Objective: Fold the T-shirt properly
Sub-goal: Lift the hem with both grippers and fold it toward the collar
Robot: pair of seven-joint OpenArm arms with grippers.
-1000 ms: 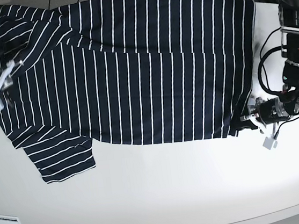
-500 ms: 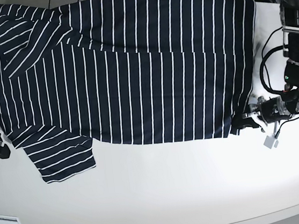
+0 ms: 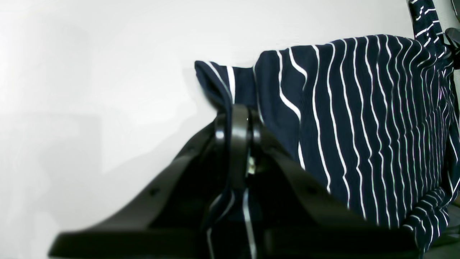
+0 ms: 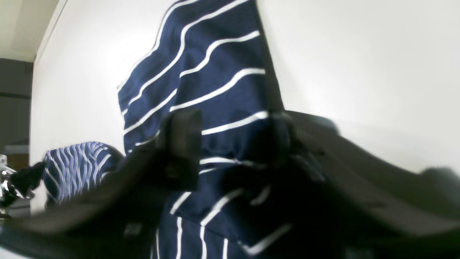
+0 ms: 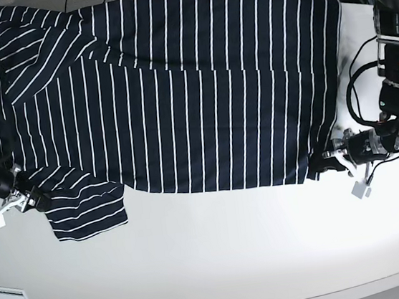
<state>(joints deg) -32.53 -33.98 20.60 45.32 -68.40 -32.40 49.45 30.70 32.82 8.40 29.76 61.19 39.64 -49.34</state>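
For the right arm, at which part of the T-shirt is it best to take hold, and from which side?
Probably the near sleeve of the T-shirt, from the table's outer side. It sticks out flat beyond the body, and the right gripper already straddles its edge, one of the fingers on either side.

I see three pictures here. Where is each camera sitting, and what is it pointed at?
Base: high above, looking down on the table and T-shirt; both arms show, the right end effector at the picture's left, the left end effector at its right.
Left wrist: on the left arm, looking along its shut end effector clamped on a shirt corner.
Right wrist: on the right arm, looking past its end effector at a sleeve.
Shared: all show the striped shirt on the white table.
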